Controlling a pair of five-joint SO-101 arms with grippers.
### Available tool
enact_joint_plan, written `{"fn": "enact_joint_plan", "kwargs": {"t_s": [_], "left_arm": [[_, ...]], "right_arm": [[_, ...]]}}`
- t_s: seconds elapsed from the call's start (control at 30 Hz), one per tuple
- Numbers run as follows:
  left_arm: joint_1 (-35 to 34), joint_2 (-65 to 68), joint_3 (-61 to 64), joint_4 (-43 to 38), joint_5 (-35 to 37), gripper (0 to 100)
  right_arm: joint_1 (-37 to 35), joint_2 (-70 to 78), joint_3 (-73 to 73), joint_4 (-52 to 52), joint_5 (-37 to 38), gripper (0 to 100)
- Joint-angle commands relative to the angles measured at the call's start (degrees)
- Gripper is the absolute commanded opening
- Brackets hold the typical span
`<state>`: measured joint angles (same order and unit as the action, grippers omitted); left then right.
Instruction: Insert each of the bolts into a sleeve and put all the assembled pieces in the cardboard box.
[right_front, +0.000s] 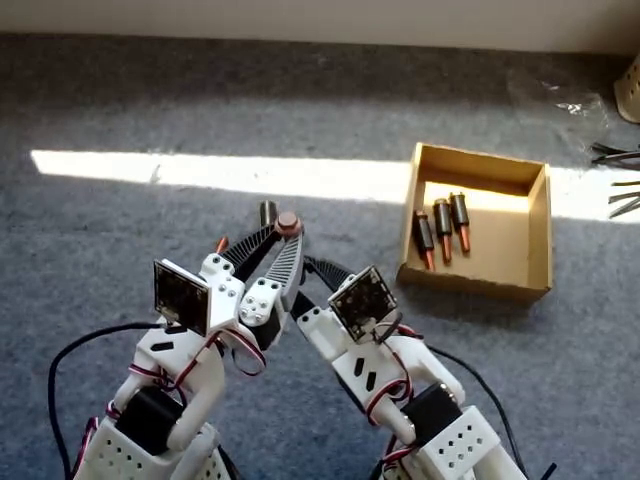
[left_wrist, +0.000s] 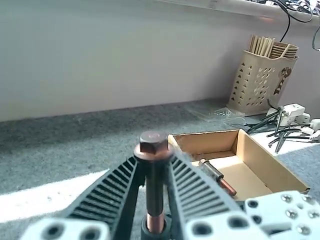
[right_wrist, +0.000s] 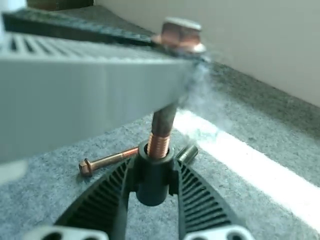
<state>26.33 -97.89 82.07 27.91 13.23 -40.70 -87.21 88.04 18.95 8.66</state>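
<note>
Above the grey carpeted tabletop (right_front: 120, 260), left jaws are clamped on the shank of a copper-coloured hex-head bolt (left_wrist: 153, 142), held upright. Right jaws are closed around a black cylindrical sleeve (right_wrist: 151, 187) below it (threaded tip sits in the sleeve mouth). Open cardboard box (right_front: 540, 232) holds three assembled pieces (right_front: 443, 230). A loose copper bolt (right_wrist: 107, 161) and a loose dark sleeve (right_wrist: 187, 153) lie on the carpet.
</note>
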Motion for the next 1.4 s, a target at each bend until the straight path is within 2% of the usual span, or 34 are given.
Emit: {"fn": "enact_joint_plan", "kwargs": {"t_s": [0.0, 0.23, 1.13, 1.2, 1.3, 1.37], "left_arm": [[-0.9, -0.4, -0.4, 0.1, 0.4, 0], [-1.0, -0.4, -0.4, 0.1, 0.4, 0], [-0.6, -0.4, 2.2, -0.1, 0.3, 0], [-0.7, -0.4, 2.1, -0.1, 0.3, 3], [-0.9, -0.4, 2.2, -0.1, 0.3, 13], [-1.0, -0.4, 2.2, -0.1, 0.3, 15]], "right_arm": [[-0.3, -0.9, -1.5, -1.8, 0.2, 0.5], [0.9, -0.9, -4.5, -1.9, -6.2, 0.5], [2.2, -0.9, -6.8, -1.5, -8.7, 0.5], [2.2, -0.9, -6.7, -1.5, -8.7, 0.5], [2.2, -0.9, -6.7, -1.5, -8.7, 0.5], [2.2, -0.9, -6.7, -1.5, -8.7, 0.5]]}}
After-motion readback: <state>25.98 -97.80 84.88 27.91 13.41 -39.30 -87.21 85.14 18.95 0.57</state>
